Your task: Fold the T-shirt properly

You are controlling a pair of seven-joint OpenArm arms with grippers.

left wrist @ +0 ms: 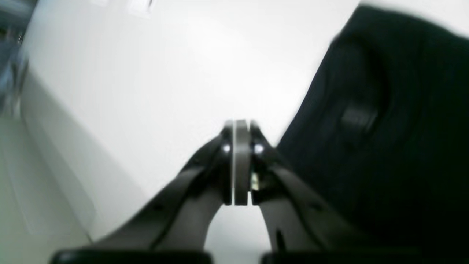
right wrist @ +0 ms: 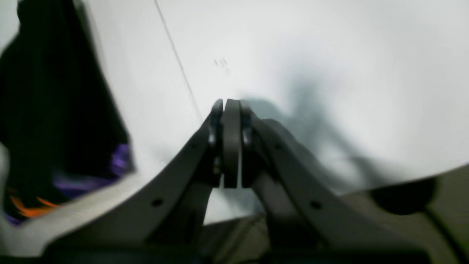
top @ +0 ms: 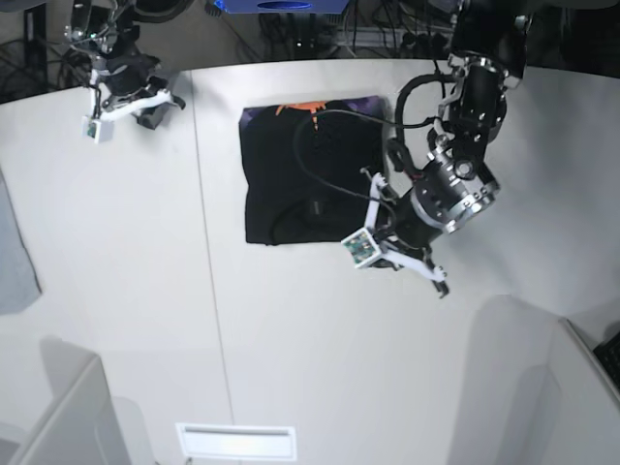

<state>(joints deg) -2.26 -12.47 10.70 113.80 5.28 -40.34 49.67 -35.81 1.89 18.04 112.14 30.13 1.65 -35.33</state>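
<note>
1. The T-shirt (top: 305,174) lies as a compact, nearly square black bundle on the white counter (top: 291,339), toward the far middle; its orange and purple print peeks out along the far edge.
2. No long axis stands out; the sides run square to the counter.
3. Folding looks nearly done; next, I'd guess, comes tidying or backing off.
4. The left pincer (left wrist: 240,126), beside the near right corner, is closed and empty.
5. The right pincer (right wrist: 229,104), well apart at the far corner, is pressed together, holding nothing.

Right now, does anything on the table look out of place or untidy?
Little stands out. The T-shirt lies folded into a compact, roughly square shape on the white table, with purple and orange print peeking out along its far edge. Both hands, left and right, are shut and empty.
</note>
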